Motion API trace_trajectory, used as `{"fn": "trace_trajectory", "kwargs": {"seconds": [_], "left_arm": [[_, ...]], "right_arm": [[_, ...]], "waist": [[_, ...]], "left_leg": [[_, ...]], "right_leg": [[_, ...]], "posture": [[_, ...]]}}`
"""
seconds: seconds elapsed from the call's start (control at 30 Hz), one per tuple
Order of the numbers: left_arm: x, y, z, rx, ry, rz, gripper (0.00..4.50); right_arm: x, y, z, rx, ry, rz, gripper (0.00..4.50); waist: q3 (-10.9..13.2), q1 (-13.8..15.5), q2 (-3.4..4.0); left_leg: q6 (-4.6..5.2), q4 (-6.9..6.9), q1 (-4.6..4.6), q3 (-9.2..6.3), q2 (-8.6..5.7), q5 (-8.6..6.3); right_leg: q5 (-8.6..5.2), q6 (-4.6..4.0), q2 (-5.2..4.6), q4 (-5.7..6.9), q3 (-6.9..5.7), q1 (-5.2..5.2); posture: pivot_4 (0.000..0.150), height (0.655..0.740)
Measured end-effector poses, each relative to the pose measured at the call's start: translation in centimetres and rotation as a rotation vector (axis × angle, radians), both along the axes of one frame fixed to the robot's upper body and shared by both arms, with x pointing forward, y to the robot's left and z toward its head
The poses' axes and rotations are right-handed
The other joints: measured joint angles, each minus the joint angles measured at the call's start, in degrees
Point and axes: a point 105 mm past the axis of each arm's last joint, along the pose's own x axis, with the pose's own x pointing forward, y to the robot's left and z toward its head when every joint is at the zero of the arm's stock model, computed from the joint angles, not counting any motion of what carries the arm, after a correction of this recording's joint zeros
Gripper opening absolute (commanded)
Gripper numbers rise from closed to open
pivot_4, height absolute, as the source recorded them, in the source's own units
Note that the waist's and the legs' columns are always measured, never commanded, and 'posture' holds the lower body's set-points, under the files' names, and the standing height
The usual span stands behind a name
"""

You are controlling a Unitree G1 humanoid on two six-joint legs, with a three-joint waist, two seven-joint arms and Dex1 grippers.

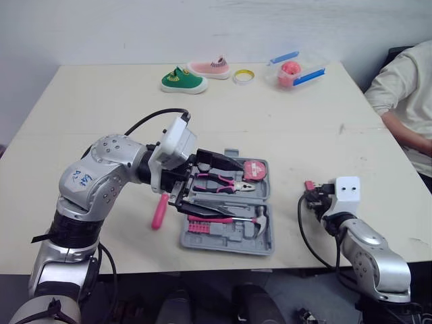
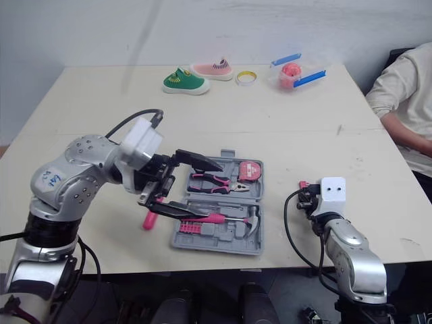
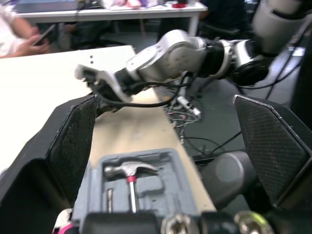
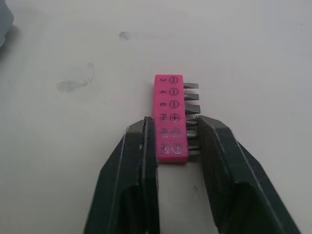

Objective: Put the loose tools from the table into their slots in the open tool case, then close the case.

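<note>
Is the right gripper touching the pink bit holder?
Touching. In the right wrist view the right gripper has both fingers pressed against the pink bit holder, no gap showing.

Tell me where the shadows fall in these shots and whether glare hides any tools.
Left eye view: soft even light, faint shadows on the table around the tool case, no glare on the tools. Right wrist view: a thin shadow edges the pink bit holder, no glare. Left wrist view: a small highlight on the head of the hammer.
</note>
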Motion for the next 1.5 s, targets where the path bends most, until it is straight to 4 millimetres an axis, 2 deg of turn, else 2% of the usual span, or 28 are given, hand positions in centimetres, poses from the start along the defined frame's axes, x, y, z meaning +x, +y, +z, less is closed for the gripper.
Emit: {"fn": "trace_trajectory", "kwargs": {"seconds": [0.23,0.3,0.37,0.43,0.53,0.6,0.73,0.8,1.07,1.23,1.5], "left_arm": [[0.5,-0.1,-0.1,0.001,0.017,0.028,4.5],[0.7,0.5,-0.5,0.027,0.034,0.053,4.5],[0.7,1.7,-2.0,0.087,0.059,0.088,4.5],[0.1,3.0,-4.1,0.182,0.059,0.088,4.5],[-0.3,4.2,-6.2,0.273,0.062,0.082,4.5],[-0.6,4.8,-7.6,0.337,0.031,0.075,4.5],[-0.1,5.3,-8.9,0.389,-0.011,0.095,4.5],[-0.1,5.5,-9.9,0.415,-0.011,0.101,4.5],[0.6,5.4,-10.3,0.417,-0.052,0.133,4.5],[0.8,4.7,-10.1,0.384,-0.061,0.131,4.5],[1.0,4.1,-10.0,0.362,-0.07,0.132,4.5]], "right_arm": [[-0.4,-0.3,0.5,-0.037,0.002,0.032,1.16],[-1.2,0.8,2.5,-0.065,-0.032,0.161,1.16],[-2.6,3.7,5.7,-0.101,-0.086,0.407,1.16],[-4.1,6.1,6.9,-0.159,-0.059,0.623,1.16],[-5.6,8.2,6.6,-0.193,0.018,0.804,1.16],[-6.4,10.6,5.9,-0.196,0.094,0.945,1.16],[-6.9,13.6,5.2,-0.205,0.129,1.061,1.16],[-7.1,14.9,4.3,-0.245,0.17,1.108,1.16],[-7.7,15.0,3.0,-0.344,0.263,1.178,1.16],[-7.0,14.5,2.6,-0.396,0.291,1.196,1.16],[-6.0,15.1,2.6,-0.447,0.273,1.243,1.16]], "waist": [[0.01,0.01,0.02],[0.15,-0.19,0.23],[0.2,-0.37,0.32],[0.22,-0.48,0.34],[0.32,-0.06,0.17],[0.34,-0.01,0.16],[0.35,0.07,0.14],[0.36,0.03,0.13],[0.36,0.08,0.13],[0.36,-0.08,0.13],[0.36,-0.06,0.13]], "left_leg": [[0.0,-0.01,0.0,0.0,0.0,0.0],[0.01,-0.03,0.02,0.03,0.01,-0.01],[0.01,-0.09,0.15,-0.08,0.01,-0.02],[0.0,-0.09,0.18,-0.2,0.02,-0.03],[0.01,-0.03,0.15,-0.34,0.02,-0.03],[0.1,0.01,0.11,-0.35,-0.03,-0.08],[0.17,0.02,0.03,-0.36,-0.08,-0.12],[0.21,0.04,-0.04,-0.36,-0.09,-0.14],[0.28,0.13,-0.06,-0.37,-0.11,-0.18],[0.28,0.13,-0.03,-0.36,-0.1,-0.18],[0.28,0.15,-0.03,-0.36,-0.1,-0.18]], "right_leg": [[0.0,0.0,0.01,0.0,0.0,0.0],[0.01,0.02,0.03,-0.02,0.06,-0.01],[0.01,0.02,0.19,-0.01,0.25,-0.01],[0.01,0.02,0.27,-0.04,0.29,-0.01],[0.01,0.01,0.26,-0.04,0.25,0.01],[0.01,0.01,0.17,-0.07,0.25,0.0],[0.01,0.02,0.09,-0.15,0.21,-0.01],[0.01,0.01,0.01,-0.15,0.15,-0.05],[0.02,0.03,-0.07,-0.14,0.06,-0.04],[0.02,0.03,-0.04,-0.1,0.07,-0.04],[0.02,0.03,-0.04,-0.09,0.06,-0.04]], "posture": [[0.15,0.74],[0.15,0.74],[0.15,0.74],[0.15,0.74],[0.15,0.74],[0.15,0.74],[0.15,0.74],[0.15,0.74],[0.15,0.74],[0.15,0.74],[0.15,0.74]]}}
